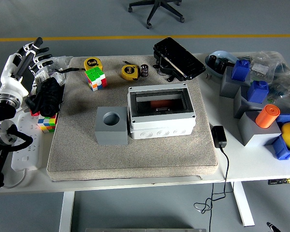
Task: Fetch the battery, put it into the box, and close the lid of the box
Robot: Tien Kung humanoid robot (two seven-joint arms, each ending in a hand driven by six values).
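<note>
The battery [144,70], a small dark cylinder, stands on the grey mat [135,154] near its far edge, beside a yellow tape measure [129,72]. A white box [160,112] sits mid-mat; something orange-red shows through its top opening, and I cannot tell how its lid stands. My left hand [26,60] hovers at the table's far left, fingers spread and empty, well away from battery and box. My right arm does not show.
A grey block with a round hole [111,125] adjoins the box's left side. A black case [178,58] lies behind the box. Colour cubes [95,78], a second tape measure [93,63] and a black bundle [47,96] are at left. Grey, blue and orange parts [261,108] crowd the right.
</note>
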